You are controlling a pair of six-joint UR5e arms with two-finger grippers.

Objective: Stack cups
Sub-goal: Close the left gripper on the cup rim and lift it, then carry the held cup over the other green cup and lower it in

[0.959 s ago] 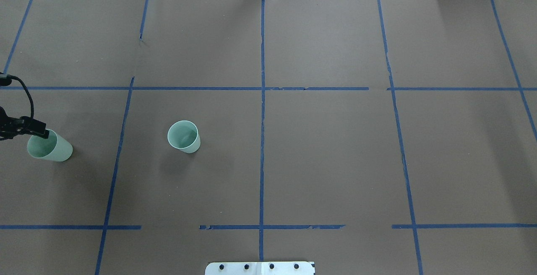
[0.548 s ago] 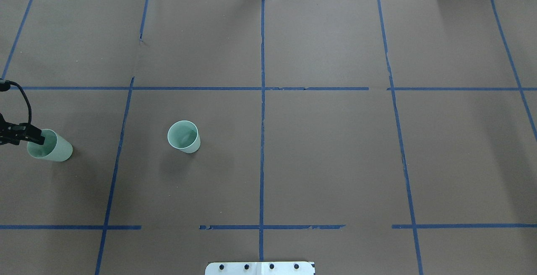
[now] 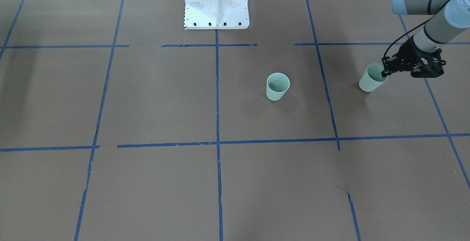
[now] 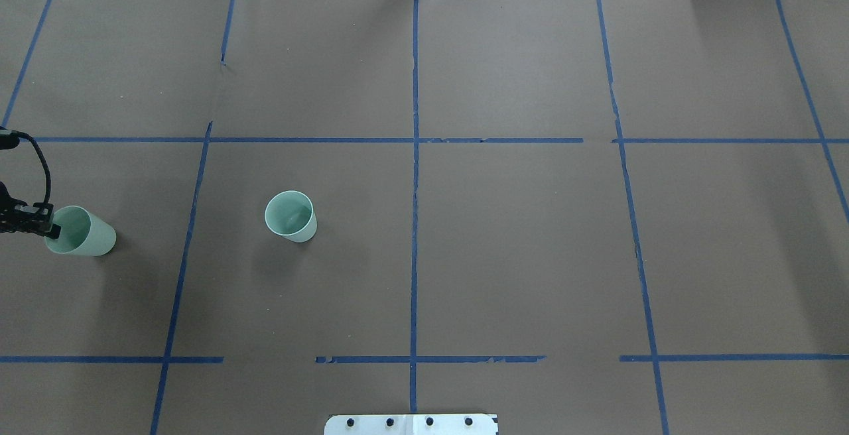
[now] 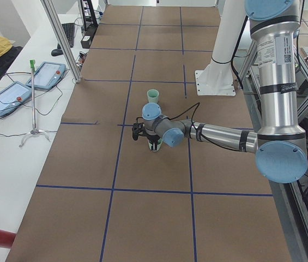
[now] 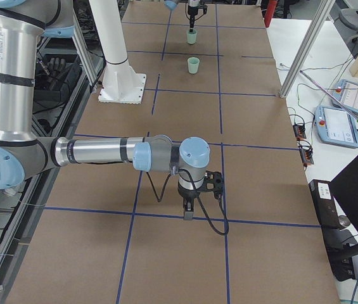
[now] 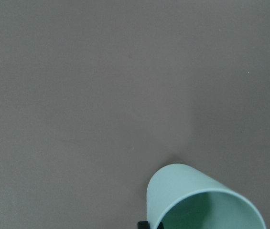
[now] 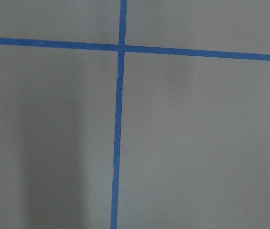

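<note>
Two pale mint-green cups stand upright on the brown table. One cup [image 4: 292, 217] [image 3: 277, 86] [image 6: 193, 65] stands free, left of the centre line in the overhead view. The other cup [image 4: 85, 235] [image 3: 371, 80] is at the far left edge. My left gripper [image 4: 50, 229] [image 3: 385, 73] pinches that cup's rim on its outer side. The left wrist view shows this cup [image 7: 197, 195] at the bottom, with a black fingertip [image 7: 145, 224] against its wall. My right gripper [image 6: 188, 214] shows only in the exterior right view, low over bare table, and I cannot tell its state.
Blue tape lines [image 4: 414, 156] divide the brown paper table into a grid. The robot's white base [image 3: 216, 4] stands at the table's middle edge. The right wrist view shows only a tape crossing [image 8: 121, 47]. Tablets and cables [image 5: 12, 95] lie beside the table.
My left gripper has moved slightly toward the robot. The cup has shifted very slightly. The other cup has not moved.
</note>
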